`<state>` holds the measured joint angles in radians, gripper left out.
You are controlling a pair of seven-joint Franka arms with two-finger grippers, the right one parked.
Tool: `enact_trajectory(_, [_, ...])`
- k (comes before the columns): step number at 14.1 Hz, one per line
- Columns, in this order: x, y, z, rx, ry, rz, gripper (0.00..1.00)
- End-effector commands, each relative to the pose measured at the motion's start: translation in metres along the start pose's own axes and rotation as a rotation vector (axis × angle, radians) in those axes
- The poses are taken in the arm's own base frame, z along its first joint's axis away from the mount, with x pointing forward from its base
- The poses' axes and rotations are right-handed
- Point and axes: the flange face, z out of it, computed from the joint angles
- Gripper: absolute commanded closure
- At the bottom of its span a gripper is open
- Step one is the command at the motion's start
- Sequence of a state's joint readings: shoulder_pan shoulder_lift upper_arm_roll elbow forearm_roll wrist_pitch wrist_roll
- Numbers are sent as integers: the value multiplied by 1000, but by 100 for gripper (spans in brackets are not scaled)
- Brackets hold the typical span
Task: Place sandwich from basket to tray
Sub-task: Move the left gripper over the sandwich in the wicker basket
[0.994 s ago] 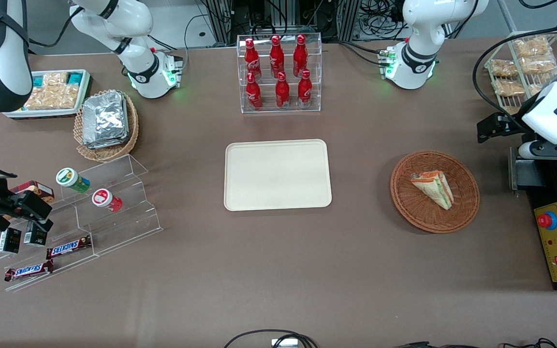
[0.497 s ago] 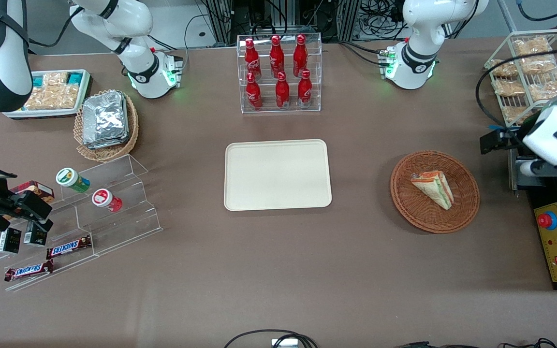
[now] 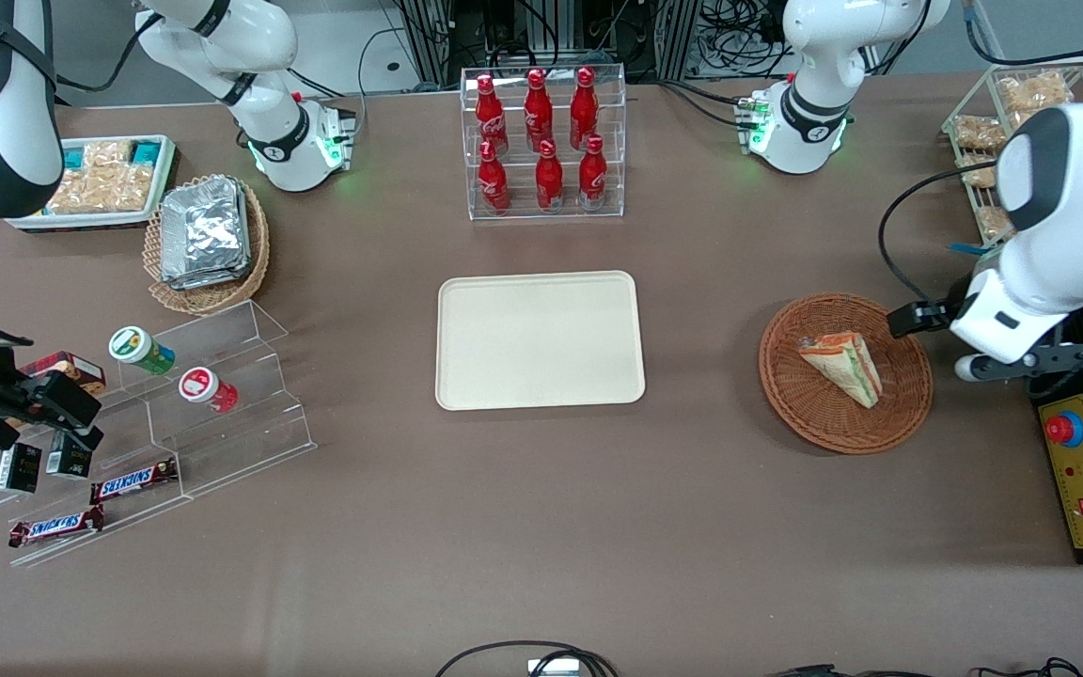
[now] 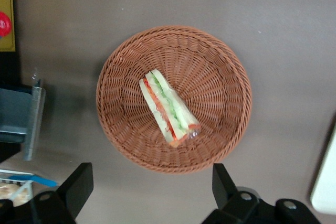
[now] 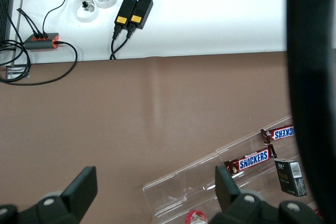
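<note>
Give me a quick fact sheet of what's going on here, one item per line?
sandwich: wrapped wedge lying in the basket, untouched
basket: round reddish-brown wicker, toward the working arm's end of the table
tray: cream, rectangular, nothing on it, mid-table
pincer: open, above the table beside the basket's rim, holding nothing
cola bottles: six red ones in a clear rack, farther from the front camera than the tray
progress: sandwich not yet picked up

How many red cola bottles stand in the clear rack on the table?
6, all in the clear rack: three on the upper tier and three on the lower tier. None seems hidden. The gripper hangs open above the basket.
</note>
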<state>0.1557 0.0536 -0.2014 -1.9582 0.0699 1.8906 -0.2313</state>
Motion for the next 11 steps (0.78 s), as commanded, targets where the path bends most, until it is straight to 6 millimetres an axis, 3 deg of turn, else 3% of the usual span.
enact_trajectory(1, [-25, -8, 39, 4, 57, -107, 0])
enact_trajectory(3, [-31, -8, 67, -5, 78, -147, 0])
enact_trajectory(11, [-44, -3, 135, -60, 131, -351, 0])
